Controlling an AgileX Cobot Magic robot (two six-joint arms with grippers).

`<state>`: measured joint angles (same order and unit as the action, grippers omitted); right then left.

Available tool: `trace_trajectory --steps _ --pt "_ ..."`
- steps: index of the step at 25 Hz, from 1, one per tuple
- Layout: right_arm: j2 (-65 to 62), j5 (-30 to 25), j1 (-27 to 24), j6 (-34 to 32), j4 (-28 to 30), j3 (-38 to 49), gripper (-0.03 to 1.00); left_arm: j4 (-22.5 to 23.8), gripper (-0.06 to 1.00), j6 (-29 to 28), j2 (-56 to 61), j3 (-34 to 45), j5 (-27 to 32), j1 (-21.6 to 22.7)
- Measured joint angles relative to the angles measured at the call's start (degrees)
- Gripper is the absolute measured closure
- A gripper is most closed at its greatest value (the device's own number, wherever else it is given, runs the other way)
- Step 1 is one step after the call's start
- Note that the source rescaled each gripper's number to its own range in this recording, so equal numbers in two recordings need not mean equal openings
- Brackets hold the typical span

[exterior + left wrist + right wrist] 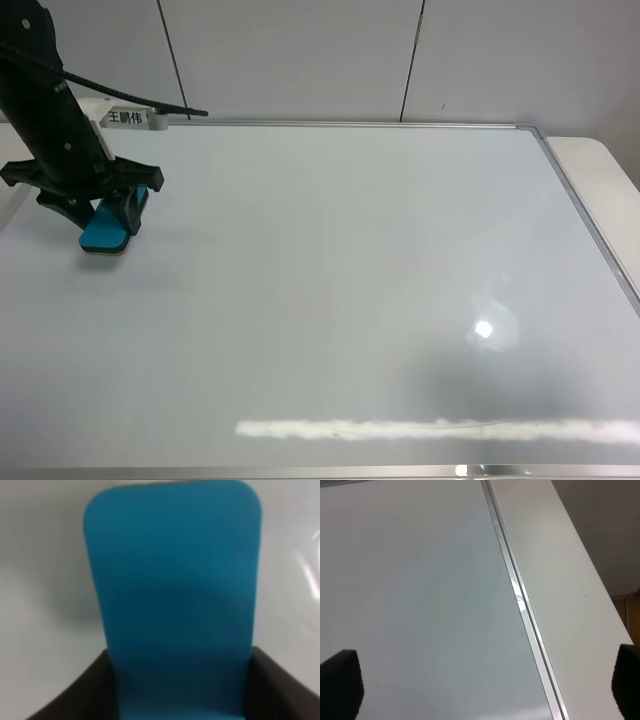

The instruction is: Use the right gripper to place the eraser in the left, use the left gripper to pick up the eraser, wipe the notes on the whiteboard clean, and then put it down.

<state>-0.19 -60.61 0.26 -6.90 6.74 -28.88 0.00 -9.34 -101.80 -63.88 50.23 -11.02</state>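
Now gripping the eraser between the two black fingers of the left hand, closing on the teal block's long sides near its rear end. Pointing the eraser's long axis straight out ahead of the palm, with most of its length jutting past the fingertips, going by the left wrist view. Holding it, by the look of it, in the air above the whiteboard, directly under the hand and close to the board's edge on this arm's side.

Judging the set-down to be the coming move: lowering the eraser to the board, opening the fingers and lifting straight up, with nothing beside the eraser to snag. Finding no red notes ahead of, beside or behind the hand, so probably looking at a finished wipe. Seeing only glare patches on the glossy surface.

Holding the right hand spread wide and gripping nothing, with just its fingertips at the corners of its own view. Hovering it over the silver frame and the white worktop beyond, well apart from the eraser, leaving the left hand by far the nearer of the two.

Reading one label: a small white tag on the left arm itself, bearing three printed Chinese characters, apparently 王鹏伟. Spotting no brand on eraser, board or arms.
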Motion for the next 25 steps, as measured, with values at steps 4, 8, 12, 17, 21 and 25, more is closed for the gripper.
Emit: trace_trajectory --steps 4,8,12,17,21,25 --pt "0.0 0.0 0.0 0.0 0.0 0.0 -0.03 0.0 0.91 -1.17 0.0 5.74 -7.13 0.48" --pt "0.0 0.0 0.0 0.0 0.0 0.0 -0.03 0.0 0.91 -0.35 0.0 8.16 -11.28 0.59" --pt "0.0 0.0 0.0 0.0 0.0 0.0 -0.03 -1.31 0.91 0.36 0.0 8.26 -11.26 0.59" --pt "0.0 0.0 0.0 0.0 0.0 0.0 -0.03 -4.19 0.51 0.51 0.0 8.26 -9.35 0.16" --pt "0.0 0.0 0.0 0.0 0.0 0.0 -0.03 -4.27 0.01 0.51 0.05 8.32 -9.34 -1.52" --pt "0.0 0.0 0.0 0.0 0.0 0.0 -0.03 -4.27 -0.04 0.51 0.1 8.33 -9.34 -1.78"
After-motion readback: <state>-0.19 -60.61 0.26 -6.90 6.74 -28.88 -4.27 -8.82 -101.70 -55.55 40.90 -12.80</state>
